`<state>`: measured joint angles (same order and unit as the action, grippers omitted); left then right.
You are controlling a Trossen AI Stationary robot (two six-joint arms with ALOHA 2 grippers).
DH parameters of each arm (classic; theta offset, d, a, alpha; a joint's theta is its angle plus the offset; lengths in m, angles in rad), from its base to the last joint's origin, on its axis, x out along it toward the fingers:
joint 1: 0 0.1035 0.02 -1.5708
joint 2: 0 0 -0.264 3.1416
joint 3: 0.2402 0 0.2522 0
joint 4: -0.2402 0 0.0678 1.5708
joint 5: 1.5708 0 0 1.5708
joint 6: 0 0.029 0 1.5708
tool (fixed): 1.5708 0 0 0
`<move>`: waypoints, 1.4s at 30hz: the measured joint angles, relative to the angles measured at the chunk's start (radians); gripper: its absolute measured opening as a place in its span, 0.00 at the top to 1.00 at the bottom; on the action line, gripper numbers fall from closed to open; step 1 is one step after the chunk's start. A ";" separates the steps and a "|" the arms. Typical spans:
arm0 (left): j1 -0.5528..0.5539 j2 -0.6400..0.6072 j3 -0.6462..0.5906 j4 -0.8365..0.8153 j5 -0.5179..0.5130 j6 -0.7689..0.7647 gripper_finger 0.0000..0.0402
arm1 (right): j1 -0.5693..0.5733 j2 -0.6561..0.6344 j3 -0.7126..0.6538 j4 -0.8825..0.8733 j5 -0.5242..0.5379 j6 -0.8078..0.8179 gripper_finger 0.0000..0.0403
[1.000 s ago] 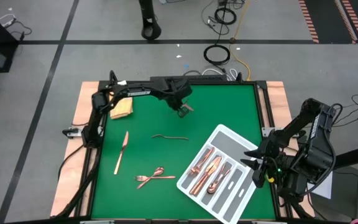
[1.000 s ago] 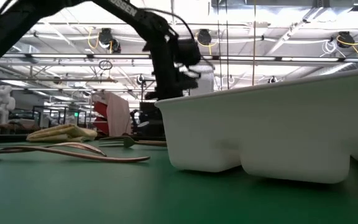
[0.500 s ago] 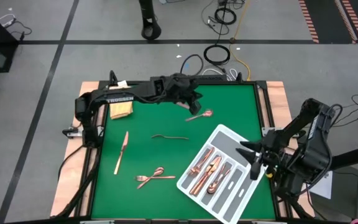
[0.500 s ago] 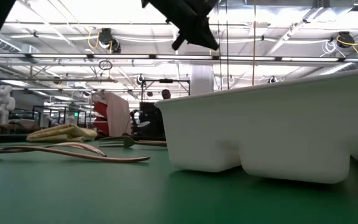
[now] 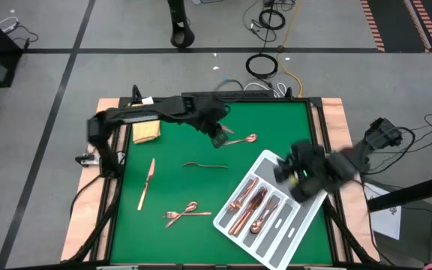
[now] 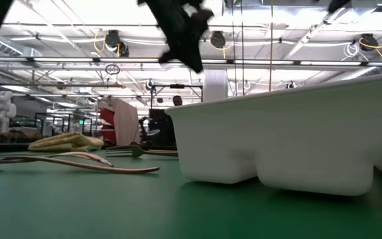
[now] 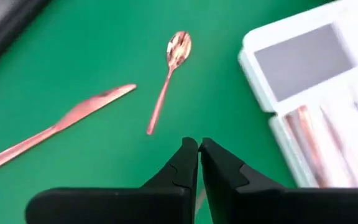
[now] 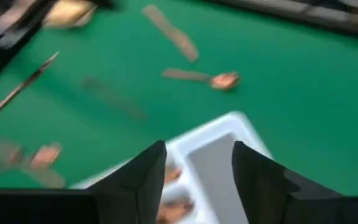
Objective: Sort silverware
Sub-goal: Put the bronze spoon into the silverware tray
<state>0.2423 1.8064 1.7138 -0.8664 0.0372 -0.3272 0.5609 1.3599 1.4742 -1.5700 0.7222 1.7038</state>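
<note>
Mid-sort: left tool point(image 7: 198, 148) nearly pressed together, empty, spoon point(image 5: 241, 139) at its 3 o'clock. Right tool point(image 8: 199, 163) spread over tray point(image 5: 274, 163). Next: grab spoon.

A small copper-coloured spoon point(image 5: 241, 139) now lies on the green mat at about one o'clock from the table's centre, just off the far corner of the white divided plastic tray point(image 5: 304, 222); a second ago that spot was bare and the left gripper point(image 5: 219, 137) was down at roughly twelve o'clock. The left gripper has since lifted and drawn back slightly toward seven o'clock, leaving the spoon just beside it; its fingers point(image 7: 185, 163) stand almost together with nothing between them. The right gripper point(image 5: 285, 170), earlier already over the tray's right side, has swung further over the tray's three-o'clock end with its fingers point(image 8: 143, 176) spread apart.
</note>
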 joint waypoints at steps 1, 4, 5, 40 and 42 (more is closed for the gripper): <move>-0.003 -0.034 0.001 -0.027 0.000 -0.004 0.93 | -0.073 -0.010 -0.001 -0.001 -0.028 -0.035 0.56; -0.012 -0.133 0.001 -0.085 -0.004 0.000 0.93 | -0.301 -0.027 -0.002 0.001 -0.165 -0.204 0.56; -0.016 -0.169 0.001 -0.094 -0.015 -0.001 0.92 | -0.370 -0.028 -0.003 0.010 -0.208 -0.265 0.56; -0.088 -0.418 -0.036 -0.440 -0.274 0.104 0.92 | -0.900 0.552 0.068 0.398 -0.668 -1.848 0.56; -0.088 -0.418 -0.036 -0.445 -0.294 0.104 0.92 | -0.900 0.602 0.116 0.401 -0.666 -1.884 0.56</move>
<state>0.1543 1.3880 1.6775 -1.3116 -0.2570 -0.2230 -0.3393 1.9618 1.5900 -1.1694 0.0558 -0.1801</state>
